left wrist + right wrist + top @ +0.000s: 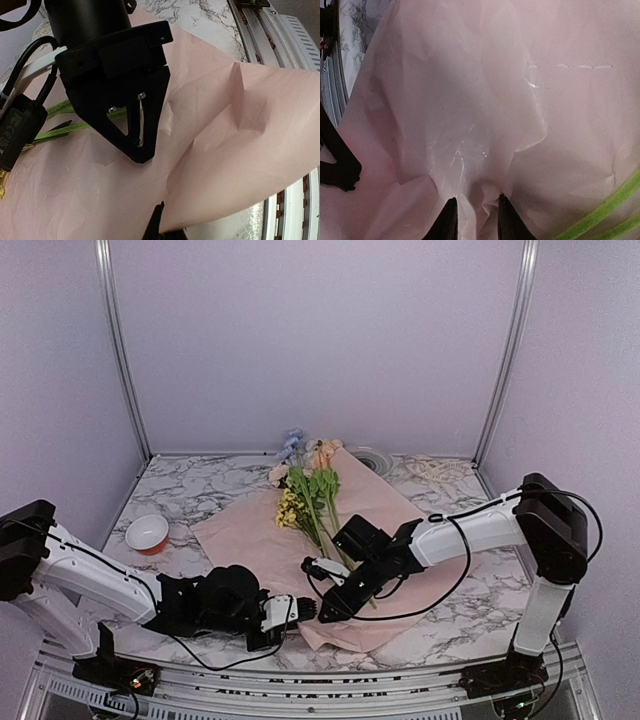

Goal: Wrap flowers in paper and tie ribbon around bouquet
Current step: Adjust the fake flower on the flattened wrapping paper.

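The large soft-pink thin paper sheet [350, 530] lies mid-frame on the marbled tabletop [220, 490] (green-stemmed artificial flowers [310, 502] on it). The right gripper [475, 217] pinches a paper fold; the left gripper [306, 608] clamps its lower edge.

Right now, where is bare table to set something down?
Bare marble lies at the back left, between the small bowl and the paper, and at the right front beyond the paper's edge. It is crowded at centre front, where both pincers, left and right, meet on the paper by the flowers.
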